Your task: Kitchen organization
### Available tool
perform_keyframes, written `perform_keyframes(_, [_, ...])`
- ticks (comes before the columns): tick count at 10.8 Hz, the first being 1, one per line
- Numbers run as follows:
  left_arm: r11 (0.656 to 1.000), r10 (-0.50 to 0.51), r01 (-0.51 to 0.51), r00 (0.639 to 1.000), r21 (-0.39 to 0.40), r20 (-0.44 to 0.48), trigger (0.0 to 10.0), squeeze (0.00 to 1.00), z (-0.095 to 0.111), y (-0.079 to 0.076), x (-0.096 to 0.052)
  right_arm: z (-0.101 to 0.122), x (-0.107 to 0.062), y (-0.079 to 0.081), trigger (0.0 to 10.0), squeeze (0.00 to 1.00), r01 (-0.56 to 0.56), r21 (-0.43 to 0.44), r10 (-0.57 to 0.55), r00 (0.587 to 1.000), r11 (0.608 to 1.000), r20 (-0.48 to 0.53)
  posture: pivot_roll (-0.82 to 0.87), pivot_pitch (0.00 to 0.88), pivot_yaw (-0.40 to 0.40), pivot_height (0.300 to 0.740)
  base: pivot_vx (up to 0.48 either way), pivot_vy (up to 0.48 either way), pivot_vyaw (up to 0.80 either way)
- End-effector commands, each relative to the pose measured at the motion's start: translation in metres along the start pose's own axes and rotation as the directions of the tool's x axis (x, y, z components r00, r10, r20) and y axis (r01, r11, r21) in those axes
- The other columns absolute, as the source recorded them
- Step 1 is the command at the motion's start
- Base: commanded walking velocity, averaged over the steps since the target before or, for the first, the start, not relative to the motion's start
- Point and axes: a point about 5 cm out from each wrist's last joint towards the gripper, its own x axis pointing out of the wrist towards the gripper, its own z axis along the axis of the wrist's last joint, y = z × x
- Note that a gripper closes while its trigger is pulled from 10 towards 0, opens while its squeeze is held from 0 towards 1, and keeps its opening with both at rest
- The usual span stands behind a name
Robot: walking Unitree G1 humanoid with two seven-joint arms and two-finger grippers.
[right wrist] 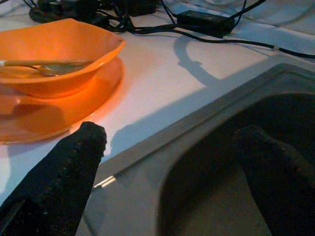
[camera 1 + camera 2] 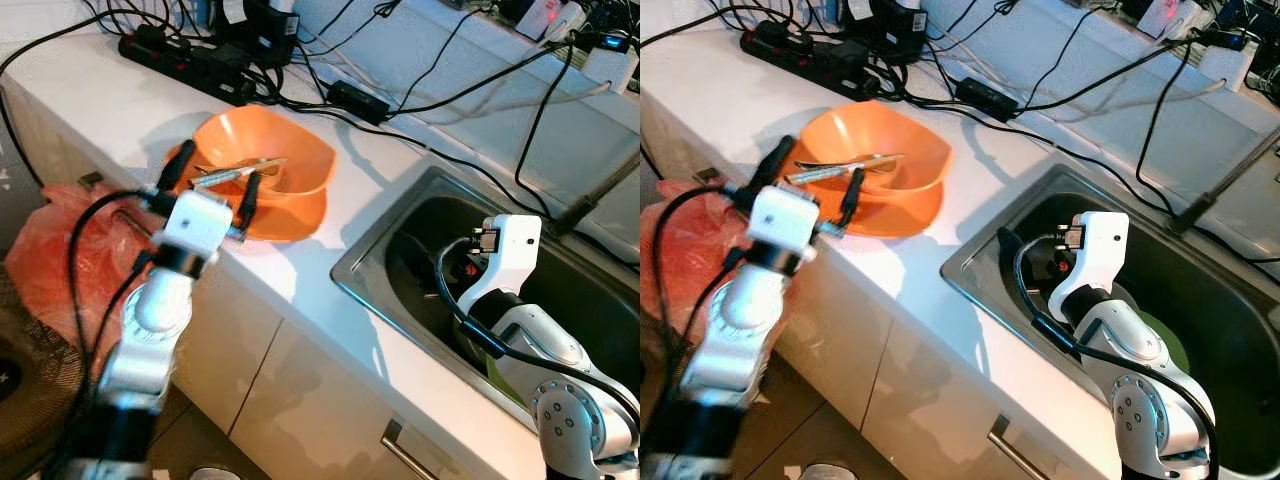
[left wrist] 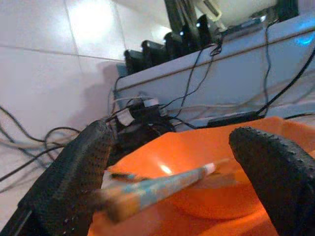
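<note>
An orange bowl [image 2: 285, 155] sits on an orange plate [image 2: 300, 222] on the white counter [image 2: 120, 110]. A long-handled utensil [image 2: 240, 170] lies across the bowl, its handle end sticking out over the near rim. My left gripper [image 2: 213, 183] is open at that rim. Its two black fingers [image 3: 74, 172] stand on either side of the handle end without touching it. Over the steel sink [image 2: 375, 250], my right gripper [image 1: 167, 187] is also open, with nothing between its fingers [image 1: 64, 182]. It points across the sink's rim toward the bowl.
A black power strip [image 2: 190, 55], an adapter [image 2: 360, 100] and several cables crowd the back of the counter. A green dish [image 2: 1160, 340] lies in the sink, with a faucet [image 2: 600, 195] behind it. A red plastic bag [image 2: 50, 250] hangs below the counter's left end.
</note>
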Motion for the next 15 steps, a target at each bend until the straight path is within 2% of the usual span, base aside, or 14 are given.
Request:
perform_keyframes(1, [0.999, -0.039, 0.039, 0.999, -0.031, 0.002, 10.0, 0.0, 0.001, -0.013, 0.006, 0.008, -0.004, -0.008, 10.0, 0.0, 0.044, -0.028, -0.043, 0.999, 0.999, 0.033, 0.32, 0.027, -0.259, 0.74, 0.0, 0.0, 0.0])
perform_keyframes(2, [0.998, -0.029, 0.029, 0.999, -0.048, 0.015, 10.0, 0.0, 0.005, -0.016, 0.013, 0.008, -0.005, -0.008, 10.0, 0.0, 0.049, -0.03, -0.048, 0.998, 0.998, 0.034, 0.31, 0.026, -0.256, 0.74, 0.0, 0.0, 0.0])
perform_keyframes(3, [0.998, -0.029, 0.031, 0.999, -0.058, 0.03, 8.5, 0.0, 0.008, -0.018, 0.016, 0.008, -0.006, -0.008, 10.0, 0.0, 0.052, -0.031, -0.051, 0.998, 0.998, 0.035, 0.31, 0.025, -0.252, 0.74, 0.0, 0.0, 0.0])
perform_keyframes(4, [0.997, -0.029, 0.033, 0.998, -0.076, 0.048, 0.0, 0.0, 0.012, -0.02, 0.019, 0.008, -0.006, -0.008, 10.0, 0.0, 0.058, -0.03, -0.057, 0.998, 0.998, 0.037, 0.31, 0.025, -0.248, 0.74, 0.0, 0.0, 0.0])
perform_keyframes(6, [0.998, -0.022, 0.027, 0.996, -0.064, 0.082, 0.0, 0.0, 0.02, -0.02, 0.026, 0.007, -0.007, -0.009, 10.0, 0.0, 0.066, -0.032, -0.064, 0.997, 0.997, 0.04, 0.31, 0.023, -0.241, 0.74, 0.0, 0.0, 0.0])
perform_keyframes(10, [0.996, -0.027, 0.034, 0.996, -0.077, 0.091, 0.0, 0.0, 0.022, -0.022, 0.032, 0.007, -0.007, -0.008, 10.0, 0.0, 0.075, -0.039, -0.073, 0.996, 0.996, 0.046, 0.3, 0.016, -0.23, 0.74, 0.0, 0.0, 0.0])
perform_keyframes(15, [0.991, -0.051, 0.061, 0.995, -0.116, 0.081, 0.0, 0.0, 0.019, -0.028, 0.032, 0.008, -0.009, -0.01, 10.0, 0.0, 0.089, -0.04, -0.087, 0.995, 0.995, 0.052, 0.29, 0.019, -0.227, 0.74, 0.0, 0.0, 0.0])
